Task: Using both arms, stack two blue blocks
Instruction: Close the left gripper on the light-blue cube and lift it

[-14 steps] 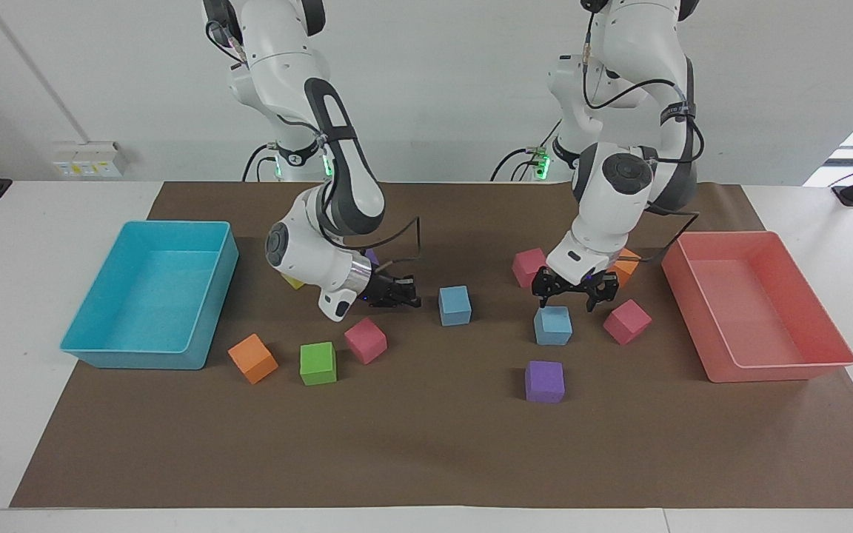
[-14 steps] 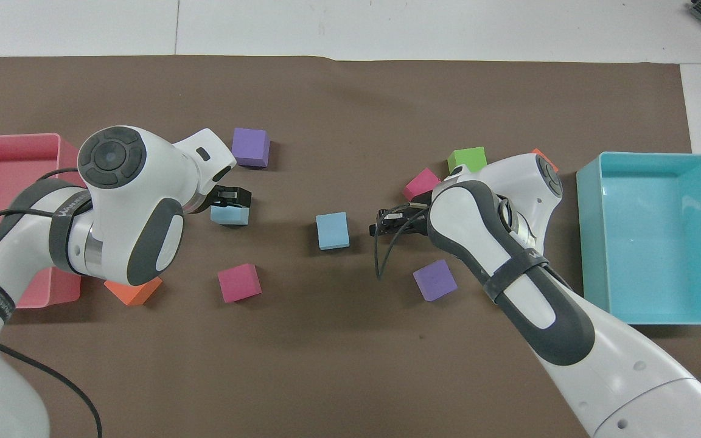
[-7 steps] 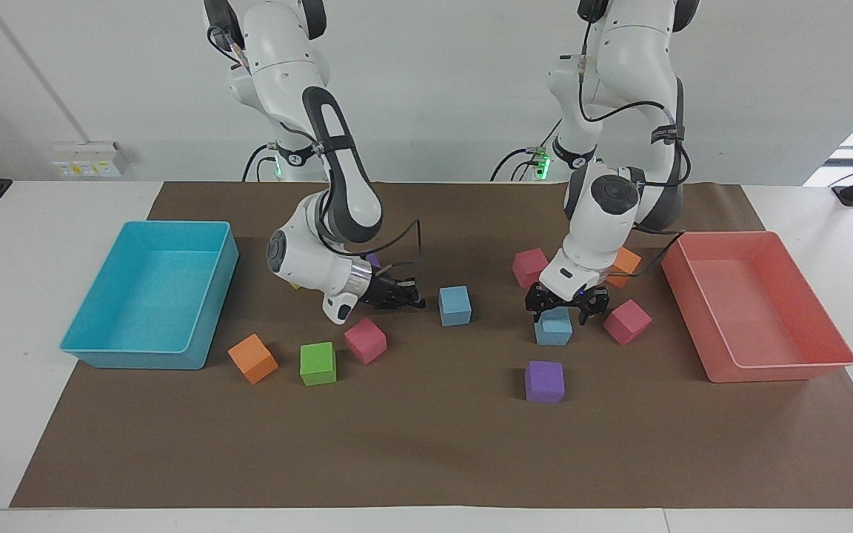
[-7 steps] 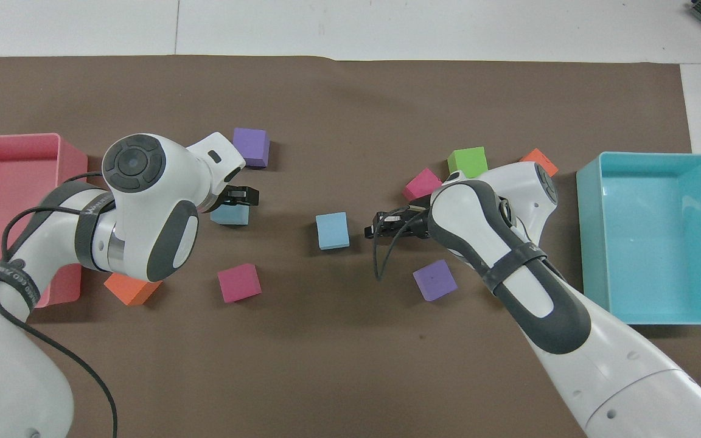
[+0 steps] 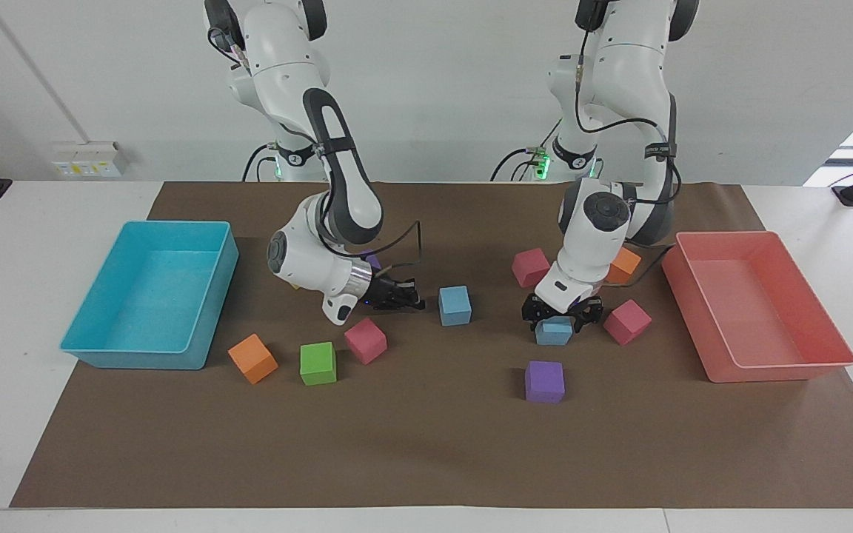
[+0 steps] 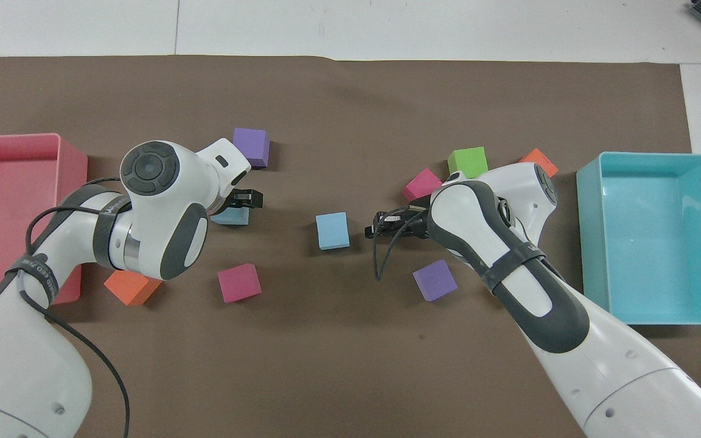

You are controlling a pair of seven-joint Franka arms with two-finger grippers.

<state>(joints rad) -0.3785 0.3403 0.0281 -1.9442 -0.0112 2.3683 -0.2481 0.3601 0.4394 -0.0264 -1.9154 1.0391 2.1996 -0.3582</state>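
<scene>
One blue block (image 5: 553, 333) lies on the brown mat toward the left arm's end; in the overhead view (image 6: 227, 217) the wrist hides most of it. My left gripper (image 5: 561, 317) (image 6: 238, 204) points down, low on this block, with a finger on either side of it, open. The other blue block (image 5: 455, 305) (image 6: 333, 230) lies free at the mat's middle. My right gripper (image 5: 401, 295) (image 6: 380, 224) is low over the mat, tilted about halfway to level, pointing at this block with a small gap between them.
Around the left gripper lie two magenta cubes (image 5: 626, 321) (image 5: 530, 266), an orange cube (image 5: 626, 261) and a purple cube (image 5: 544, 381). By the right arm lie magenta (image 5: 365, 340), green (image 5: 318, 363) and orange (image 5: 252, 358) cubes. A cyan tray (image 5: 134, 357) and a pink tray (image 5: 767, 370) stand at the mat's ends.
My left gripper has come down from just above the blue block to sit around it. My right gripper has stayed by the middle blue block, shifting only slightly.
</scene>
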